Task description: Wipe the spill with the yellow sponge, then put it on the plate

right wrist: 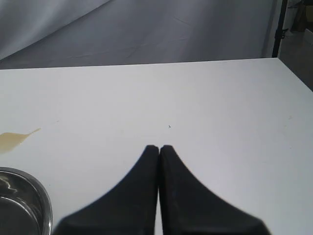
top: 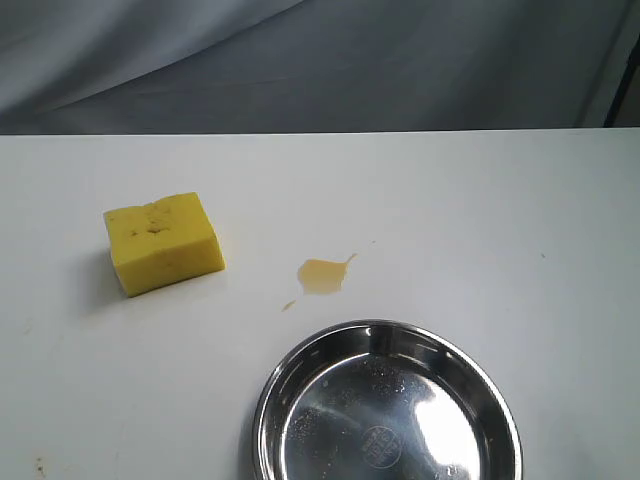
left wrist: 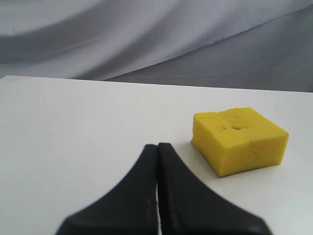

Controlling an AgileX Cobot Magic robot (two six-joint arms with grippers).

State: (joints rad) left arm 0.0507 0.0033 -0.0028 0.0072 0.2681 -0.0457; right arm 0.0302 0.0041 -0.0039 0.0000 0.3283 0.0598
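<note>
The yellow sponge (top: 163, 242) rests on the white table at the left, pitted top face up. An amber spill (top: 323, 274) with a thin tail lies at the middle, just beyond the steel plate (top: 290, 368) at the front. Neither gripper shows in the exterior view. In the left wrist view my left gripper (left wrist: 158, 146) is shut and empty, a short way from the sponge (left wrist: 238, 139). My right gripper (right wrist: 159, 147) is shut on nothing over bare table, with the spill (right wrist: 14, 139) and the plate's rim (right wrist: 45, 205) off to its side.
Grey cloth (top: 320, 60) hangs behind the table's far edge. A dark stand (right wrist: 279, 27) rises past the table's far right corner. A few tiny specks mark the white tabletop (top: 500, 220).
</note>
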